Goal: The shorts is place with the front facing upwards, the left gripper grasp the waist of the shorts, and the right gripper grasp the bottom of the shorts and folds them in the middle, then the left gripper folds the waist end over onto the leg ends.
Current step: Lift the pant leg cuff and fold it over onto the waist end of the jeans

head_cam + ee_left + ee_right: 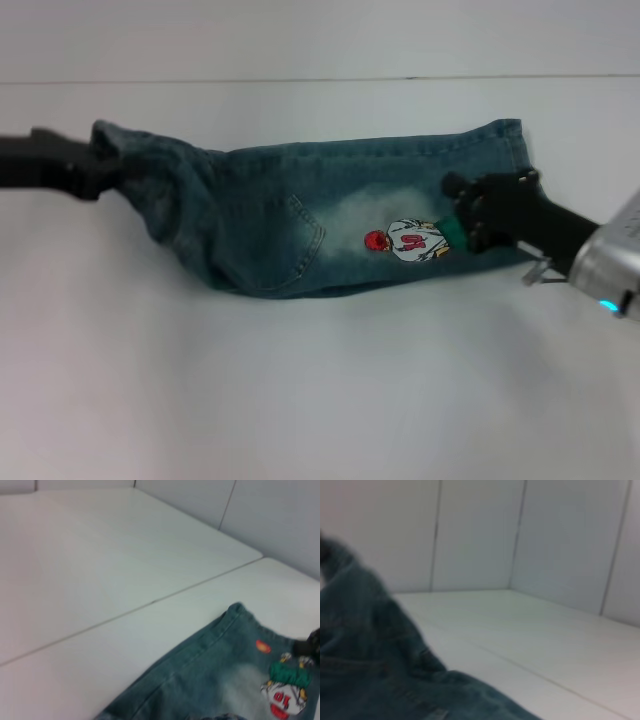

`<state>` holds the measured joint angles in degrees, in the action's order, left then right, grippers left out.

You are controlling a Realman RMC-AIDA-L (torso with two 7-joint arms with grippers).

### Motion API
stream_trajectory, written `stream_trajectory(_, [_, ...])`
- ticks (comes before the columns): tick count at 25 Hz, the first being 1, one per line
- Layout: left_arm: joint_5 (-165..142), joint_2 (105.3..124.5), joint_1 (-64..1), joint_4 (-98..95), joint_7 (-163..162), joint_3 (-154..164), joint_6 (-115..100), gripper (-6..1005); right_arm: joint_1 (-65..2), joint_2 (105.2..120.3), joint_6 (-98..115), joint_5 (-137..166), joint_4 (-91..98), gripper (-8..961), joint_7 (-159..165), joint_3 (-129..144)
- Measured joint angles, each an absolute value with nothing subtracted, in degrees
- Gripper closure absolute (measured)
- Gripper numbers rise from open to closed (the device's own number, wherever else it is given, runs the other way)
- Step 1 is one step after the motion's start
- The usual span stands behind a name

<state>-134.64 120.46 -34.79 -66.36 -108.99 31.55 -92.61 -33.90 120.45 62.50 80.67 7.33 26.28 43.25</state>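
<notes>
The left claw (100, 170) was clamped on the shorts' (300, 220) bunched waist. The right claw (478, 215) was closing over the leg hem on the tabletop (300, 400).

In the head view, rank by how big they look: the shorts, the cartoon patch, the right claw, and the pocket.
1. shorts, by far the largest.
2. right claw, dark, over the leg end.
3. pocket and cartoon patch look close in size; the claw partly covers the patch, so I will not rank them.

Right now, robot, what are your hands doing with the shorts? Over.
Left gripper gripping the raised waist end. Right gripper over the leg end. Shorts already folded lengthwise on table. Nothing in the way.
</notes>
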Motion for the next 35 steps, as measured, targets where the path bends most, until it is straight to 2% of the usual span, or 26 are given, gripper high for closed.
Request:
stream_trajectory(2, [-134.5, 120.51, -36.3, -67.4, -110.5, 31.5, -93.4, 954, -34.8, 120.54, 61.7, 80.7, 6.2, 955, 25.3, 43.3])
stream_trajectory(10, [-134.4, 120.88, -42.3, -68.8, -114.9, 31.7, -94.7, 954, -41.2, 121.16, 57.1, 80.5, -1.7, 955, 18.8, 40.9])
stream_trajectory(20, [-132.8, 121.44, -49.8, -68.7, -123.0, 37.6, -93.8, 955, -45.6, 121.21, 50.9, 80.9, -6.9, 954, 15.0, 37.0])
stream_trajectory(35, [-132.7, 123.58, -60.3, -63.5, -130.3, 50.4, -84.7, 955, -46.1, 121.56, 50.9, 80.9, -8.6, 955, 13.5, 37.0])
